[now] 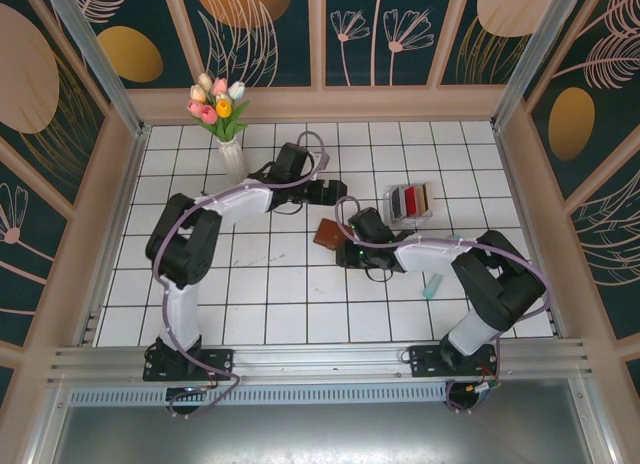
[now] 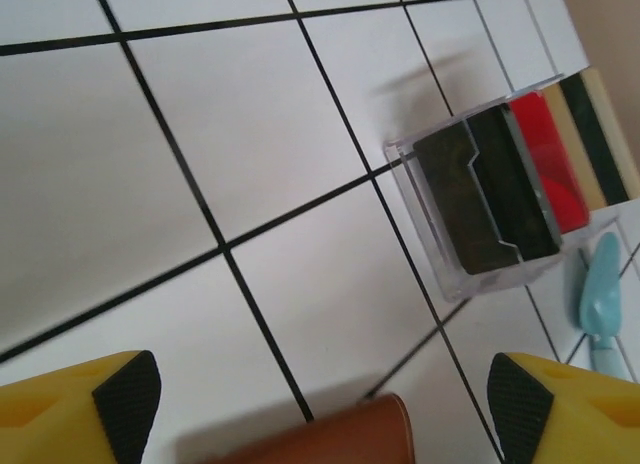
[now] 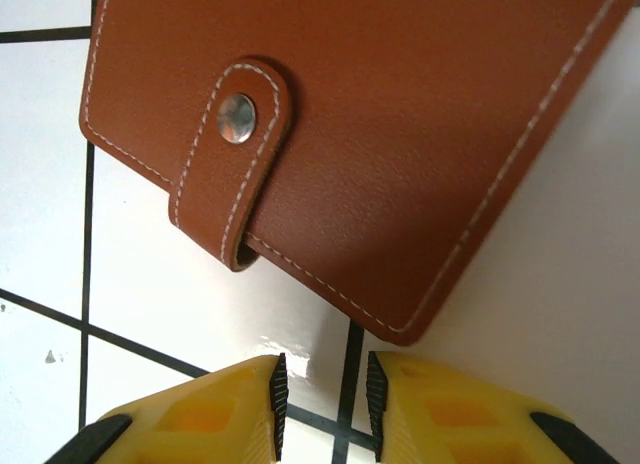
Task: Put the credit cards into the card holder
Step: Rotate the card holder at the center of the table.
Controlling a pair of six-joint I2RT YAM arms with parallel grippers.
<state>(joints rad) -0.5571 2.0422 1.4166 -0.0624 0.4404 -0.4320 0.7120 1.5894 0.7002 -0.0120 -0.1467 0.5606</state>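
Observation:
The card holder (image 3: pixel 350 134), a brown leather wallet, lies folded shut on the tiles with its snap tab (image 3: pixel 235 154) fastened; it also appears as the card holder (image 1: pixel 328 234). My right gripper (image 3: pixel 322 396) hovers just short of its near corner, jaws a narrow gap apart with nothing between them. The credit cards (image 2: pixel 500 184), black, red and tan, stand in a clear plastic rack (image 1: pixel 410 201). My left gripper (image 2: pixel 320 404) is wide open over bare tile between the rack and the card holder's corner (image 2: pixel 340 439), holding nothing.
A teal object (image 1: pixel 432 284) lies on the tiles under the right forearm and shows beside the rack as the teal object (image 2: pixel 603 304). A white vase of tulips (image 1: pixel 225 134) stands at the back left. Wooden walls (image 1: pixel 520 134) ring the tiled table.

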